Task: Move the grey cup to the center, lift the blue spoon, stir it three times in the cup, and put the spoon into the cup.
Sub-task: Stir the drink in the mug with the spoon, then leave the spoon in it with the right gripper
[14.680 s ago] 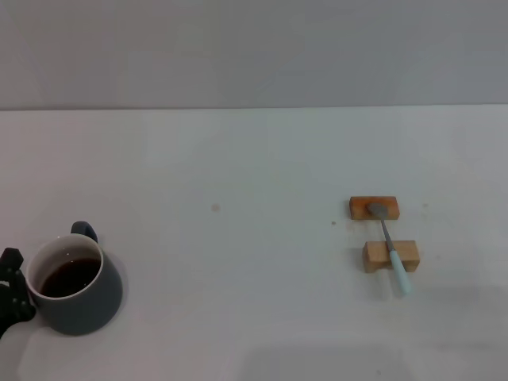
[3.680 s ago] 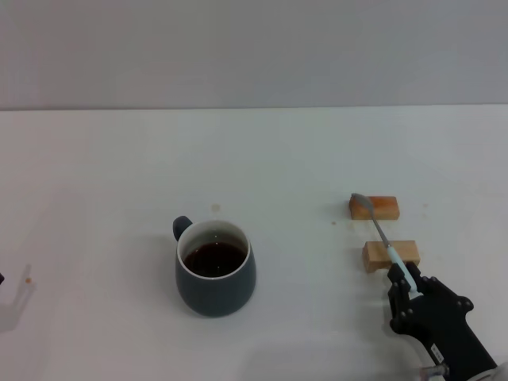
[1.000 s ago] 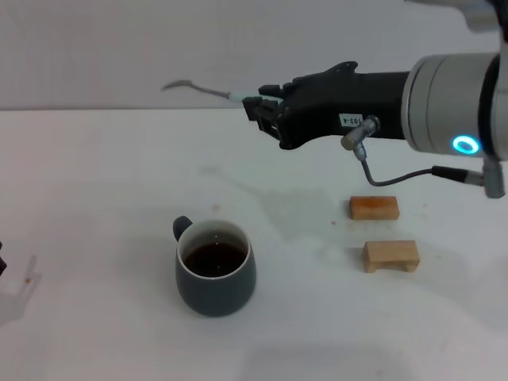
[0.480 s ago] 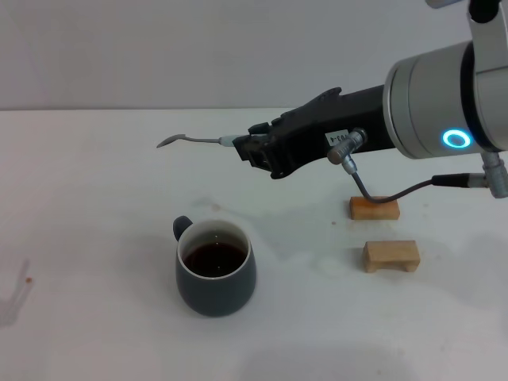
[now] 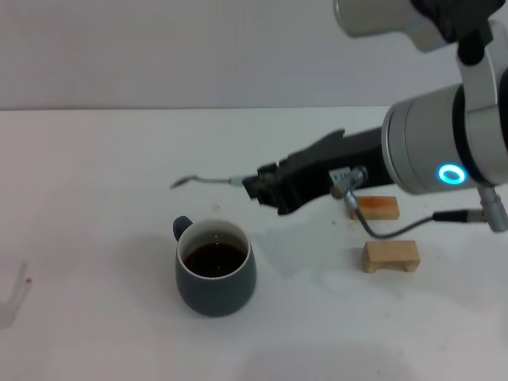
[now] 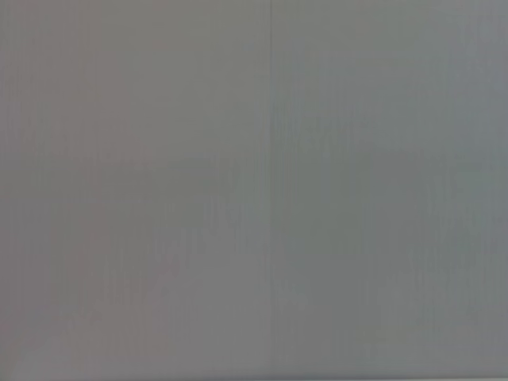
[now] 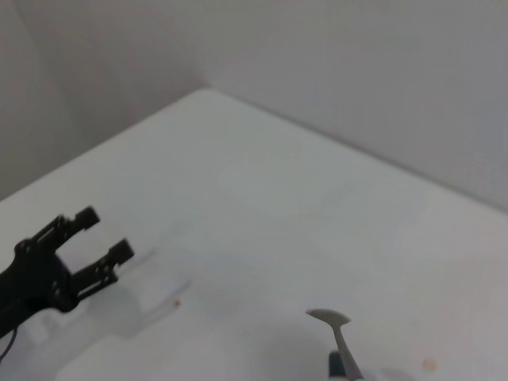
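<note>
The grey cup (image 5: 215, 271) stands upright near the table's middle front, with dark liquid inside and its handle at the back left. My right gripper (image 5: 252, 187) is shut on the pale-blue handle of the blue spoon (image 5: 202, 180). It holds the spoon roughly level in the air, just above and behind the cup, with the metal bowl pointing left. The spoon's bowl also shows in the right wrist view (image 7: 331, 320). My left gripper (image 7: 101, 235) shows only in the right wrist view, far off at the table's left side, open and empty.
Two small wooden blocks (image 5: 375, 208) (image 5: 390, 255) lie on the white table (image 5: 119, 159) to the right of the cup, partly under my right arm. The left wrist view shows only a plain grey surface.
My right gripper has come up and a long way toward the cup with the spoon. The spoon's bowl has risen from the wooden blocks to above the cup's rim height. The cup has moved from the left toward the table's middle.
</note>
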Motion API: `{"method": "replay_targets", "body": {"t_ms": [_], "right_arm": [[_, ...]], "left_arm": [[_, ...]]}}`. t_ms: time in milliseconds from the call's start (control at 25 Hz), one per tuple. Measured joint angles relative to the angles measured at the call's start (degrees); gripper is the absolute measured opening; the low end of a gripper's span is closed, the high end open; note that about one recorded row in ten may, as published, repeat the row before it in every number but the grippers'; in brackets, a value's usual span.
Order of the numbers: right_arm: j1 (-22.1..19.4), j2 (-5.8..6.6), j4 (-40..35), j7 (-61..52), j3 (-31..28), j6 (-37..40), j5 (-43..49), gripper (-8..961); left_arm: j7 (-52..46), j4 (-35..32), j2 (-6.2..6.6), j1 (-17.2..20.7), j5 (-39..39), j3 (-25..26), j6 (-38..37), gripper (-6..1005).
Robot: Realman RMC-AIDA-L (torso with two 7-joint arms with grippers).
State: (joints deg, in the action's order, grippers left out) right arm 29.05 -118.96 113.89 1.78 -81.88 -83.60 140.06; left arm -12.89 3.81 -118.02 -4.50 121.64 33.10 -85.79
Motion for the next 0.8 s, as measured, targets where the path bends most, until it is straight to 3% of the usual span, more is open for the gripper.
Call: {"method": "replay_targets", "body": {"t_ms": [800], "right_arm": [[-1.36, -0.02, 1.15, -8.59, 0.16, -5.60, -0.53, 164]], "left_arm": [[-0.39, -1.45, 0.07, 0.41, 0.00, 0.07, 0.43, 855]]}}
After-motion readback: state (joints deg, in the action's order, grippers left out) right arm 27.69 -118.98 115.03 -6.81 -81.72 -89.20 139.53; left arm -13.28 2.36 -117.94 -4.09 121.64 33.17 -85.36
